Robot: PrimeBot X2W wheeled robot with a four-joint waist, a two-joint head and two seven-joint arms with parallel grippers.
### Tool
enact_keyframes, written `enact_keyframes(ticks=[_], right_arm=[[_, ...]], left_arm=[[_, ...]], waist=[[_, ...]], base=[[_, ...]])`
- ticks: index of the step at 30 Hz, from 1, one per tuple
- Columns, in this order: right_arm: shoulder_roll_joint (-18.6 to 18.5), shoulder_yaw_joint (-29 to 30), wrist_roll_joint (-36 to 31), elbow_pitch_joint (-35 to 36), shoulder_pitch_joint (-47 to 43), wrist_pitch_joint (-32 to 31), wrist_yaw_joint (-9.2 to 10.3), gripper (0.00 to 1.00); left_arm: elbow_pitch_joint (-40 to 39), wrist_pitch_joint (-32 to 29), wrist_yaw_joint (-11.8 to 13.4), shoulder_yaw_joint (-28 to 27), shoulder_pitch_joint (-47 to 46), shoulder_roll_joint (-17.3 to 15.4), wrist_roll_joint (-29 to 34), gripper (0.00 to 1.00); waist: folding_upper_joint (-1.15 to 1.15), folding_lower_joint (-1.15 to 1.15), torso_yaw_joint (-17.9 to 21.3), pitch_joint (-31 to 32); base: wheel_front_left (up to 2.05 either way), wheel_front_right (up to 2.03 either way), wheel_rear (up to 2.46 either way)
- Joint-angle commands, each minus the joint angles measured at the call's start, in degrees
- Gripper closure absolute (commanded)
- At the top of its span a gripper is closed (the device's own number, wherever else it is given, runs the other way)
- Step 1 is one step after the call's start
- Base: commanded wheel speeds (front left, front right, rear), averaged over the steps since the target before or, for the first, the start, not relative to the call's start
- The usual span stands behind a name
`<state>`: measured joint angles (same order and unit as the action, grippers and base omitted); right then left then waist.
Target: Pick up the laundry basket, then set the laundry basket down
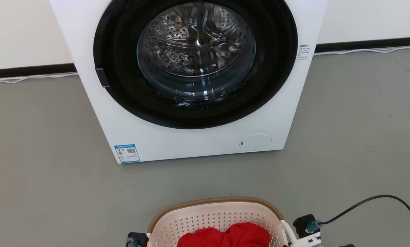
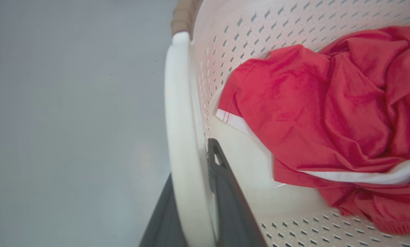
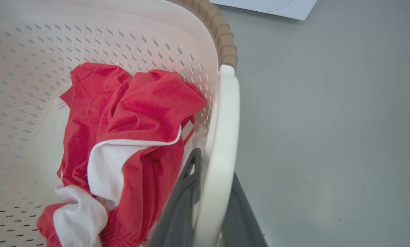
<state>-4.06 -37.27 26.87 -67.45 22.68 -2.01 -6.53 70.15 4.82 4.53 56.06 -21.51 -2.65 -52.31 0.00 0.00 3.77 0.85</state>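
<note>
The laundry basket point(image 1: 218, 200), cream with a brown woven rim, is at the bottom centre of the head view, and a red and white garment point(image 1: 225, 236) lies inside it. My left gripper point(image 2: 191, 178) is shut on the basket's white left loop handle point(image 2: 179, 113), one dark finger inside the wall and one outside. My right gripper point(image 3: 215, 171) is shut the same way on the right loop handle point(image 3: 224, 130). Both wrists flank the basket, left gripper point(image 1: 136, 239) and right gripper point(image 1: 306, 228). Whether the basket's bottom touches the floor is hidden.
A white front-loading washer point(image 1: 198, 144) with its round glass door point(image 1: 195, 48) shut stands just beyond the basket. A black cable point(image 1: 380, 197) arcs from my right wrist. A white cord point(image 1: 362, 50) runs along the wall base. Grey floor point(image 1: 37, 164) lies on both sides.
</note>
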Motion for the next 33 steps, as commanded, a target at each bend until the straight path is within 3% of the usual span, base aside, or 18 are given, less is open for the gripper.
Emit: enact_keyframes(ticks=[1,26,33], right_arm=[[1.18,-1.67,0.08,1.15,2.21,0.99,-0.96,1.00],[1.18,-3.33,2.29,0.38,3.60,1.92,-0.96,1.00],[1.18,-1.97,2.79,-0.09,6.26,4.59,-0.96,1.00]], left_arm=[[-0.67,1.45,-0.15,-0.06,-2.83,-0.22,0.22,1.00],[0.36,2.84,0.28,2.86,-4.46,-0.22,-3.37,1.00],[0.23,5.06,1.27,1.90,-8.10,-0.22,-5.00,1.00]], waist=[[0.00,0.00,0.03,-0.09],[0.00,0.00,0.36,-1.88],[0.00,0.00,-0.02,-5.92]], base=[[0.00,0.00,0.00],[0.00,0.00,0.00],[0.00,0.00,0.00]])
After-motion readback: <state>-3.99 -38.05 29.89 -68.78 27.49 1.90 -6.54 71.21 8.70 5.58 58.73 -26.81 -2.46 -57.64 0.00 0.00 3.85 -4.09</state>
